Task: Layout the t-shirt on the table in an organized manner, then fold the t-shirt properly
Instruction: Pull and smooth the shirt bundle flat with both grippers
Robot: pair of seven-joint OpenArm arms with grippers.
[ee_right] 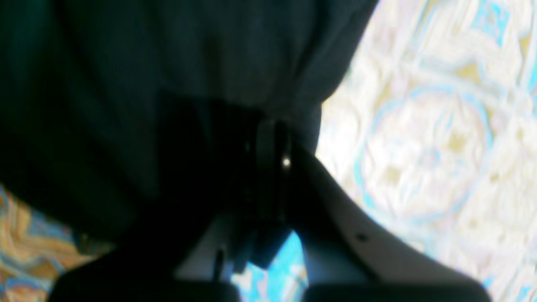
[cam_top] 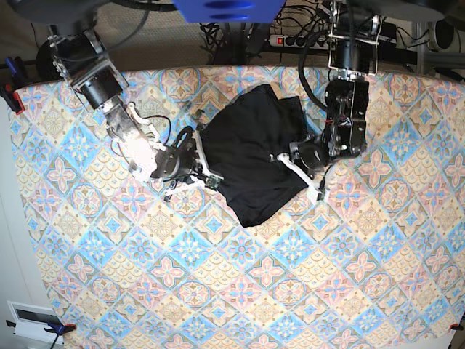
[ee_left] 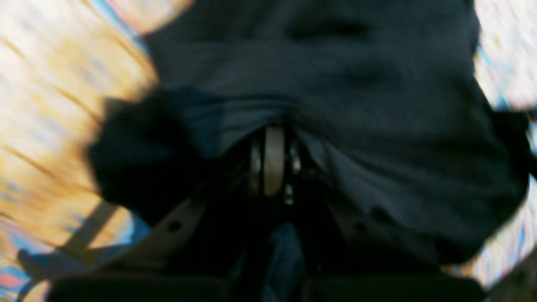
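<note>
Gripping opposite edges of the crumpled t-shirt (cam_top: 254,156) at the bench's (cam_top: 232,291) far-centre, left hand (cam_top: 285,158) and right hand (cam_top: 209,178) were clamped shut; uneven pulling risked bunching.

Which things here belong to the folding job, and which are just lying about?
Job: t-shirt, crumpled; table; left gripper and right gripper, jaws shut on the t-shirt's edges.
Lying about: power strip and cables beyond the table's far edge.
</note>
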